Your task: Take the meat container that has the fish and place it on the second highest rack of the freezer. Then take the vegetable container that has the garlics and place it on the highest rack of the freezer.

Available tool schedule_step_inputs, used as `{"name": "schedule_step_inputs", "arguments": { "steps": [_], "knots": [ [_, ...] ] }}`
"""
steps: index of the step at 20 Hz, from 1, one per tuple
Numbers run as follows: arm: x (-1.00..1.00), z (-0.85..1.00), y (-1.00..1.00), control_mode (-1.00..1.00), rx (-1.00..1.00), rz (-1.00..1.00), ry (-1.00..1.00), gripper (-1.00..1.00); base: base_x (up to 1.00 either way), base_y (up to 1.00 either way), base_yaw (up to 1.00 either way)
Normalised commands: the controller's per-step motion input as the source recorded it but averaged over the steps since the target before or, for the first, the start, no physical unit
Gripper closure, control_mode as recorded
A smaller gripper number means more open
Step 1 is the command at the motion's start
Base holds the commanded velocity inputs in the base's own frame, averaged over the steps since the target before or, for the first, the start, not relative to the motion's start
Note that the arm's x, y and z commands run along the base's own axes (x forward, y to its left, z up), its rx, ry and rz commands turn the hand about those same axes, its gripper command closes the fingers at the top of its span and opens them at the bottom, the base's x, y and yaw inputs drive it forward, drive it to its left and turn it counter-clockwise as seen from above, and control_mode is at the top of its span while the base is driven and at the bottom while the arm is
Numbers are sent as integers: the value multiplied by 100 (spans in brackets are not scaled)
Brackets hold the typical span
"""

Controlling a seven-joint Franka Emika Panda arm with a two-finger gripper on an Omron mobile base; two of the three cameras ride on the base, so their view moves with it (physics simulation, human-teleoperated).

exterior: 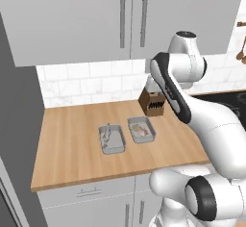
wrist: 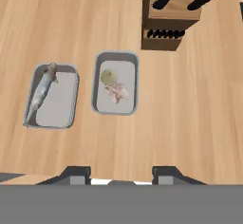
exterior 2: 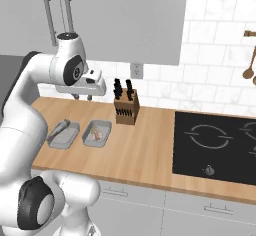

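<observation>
Hand view looks straight down on the wooden counter [wrist: 190,123], where two grey trays lie side by side, close but not touching, partway between the front edge and the back wall. Leftmost is the fish container [wrist: 52,96], a shallow tray with the slim grey fish [wrist: 41,92] stretched along its left side, head toward the back of the counter. Just to its right sits the garlic container [wrist: 116,83], holding a pale round piece and a pinkish cluster near its middle. Farther right and nearer the back edge stands the knife block [wrist: 172,21], its dark handles sticking up. At the bottom of this view the gripper [wrist: 121,174] hangs above the counter's front edge with its two dark fingertips [wrist: 76,174] set wide apart and nothing between them, well clear of both trays. From the left base view the same order holds: fish container [exterior: 112,139], garlic container [exterior: 141,129], then knife block [exterior: 153,103] by the tiled wall. Right base view adds a black cooktop [exterior 2: 217,147] set into the counter toward its right end
</observation>
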Motion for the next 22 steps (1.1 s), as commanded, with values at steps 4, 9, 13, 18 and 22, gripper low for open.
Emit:
{"name": "schedule_step_inputs", "arguments": {
  "steps": [4,9,13,18,22],
  "knots": [
    [-21,-5,14,-100,-2,0,0,-100,0,0,0],
    [-13,-33,73,-100,-2,-4,8,-100,0,0,0],
    [0,-49,79,-100,0,-27,14,-100,0,0,0],
    [0,-66,60,-100,0,-45,19,-100,0,0,0],
    [0,-78,40,-100,1,-53,20,-100,0,0,0]
  ]
}}
